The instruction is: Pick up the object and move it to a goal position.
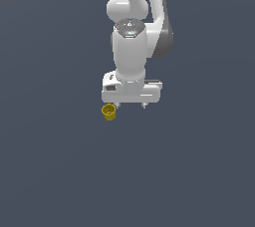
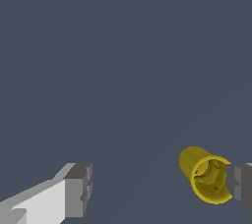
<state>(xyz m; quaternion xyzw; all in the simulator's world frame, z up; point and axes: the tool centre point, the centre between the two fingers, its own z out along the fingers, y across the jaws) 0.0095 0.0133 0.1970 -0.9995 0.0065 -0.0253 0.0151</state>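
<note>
One unmarked mustard-yellow cup (image 2: 206,181) lies beside one finger of wide-spread jaws.

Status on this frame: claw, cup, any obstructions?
Claw open, holding nothing. Yellow cup standing upright, off-centre, right beside one finger, not between the two. Nothing else in the way.

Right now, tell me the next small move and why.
Probably shift the gripper toward the exterior view's left. The fingers stand wide apart, and the yellow cup lies off-center beside one finger instead of midway between them, so closing now would likely miss or knock it.
</note>
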